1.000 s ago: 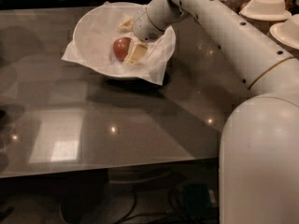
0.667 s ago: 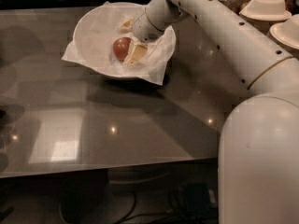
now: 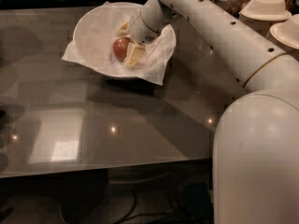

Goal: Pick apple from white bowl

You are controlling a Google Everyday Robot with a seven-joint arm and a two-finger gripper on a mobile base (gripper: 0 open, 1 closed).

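Gripper (image 3: 126,45) is down inside white bowl (image 3: 88,27) on bench (image 3: 140,115). Fingers (image 3: 134,55) are spread either side of apple (image 3: 119,48), which rests on paper liner (image 3: 159,69) btwn them. Prob. lined up to close; not yet lifted.

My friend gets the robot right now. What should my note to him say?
Gripper: down inside the bowl, right beside the apple. It does not have a grip yet.
Apple: in the bowl, on the paper lining, near the middle.
Bowl: at the far end of the table.
Done: arm has reached the apple.
Left: get a grip, then lift the apple out of the bowl.
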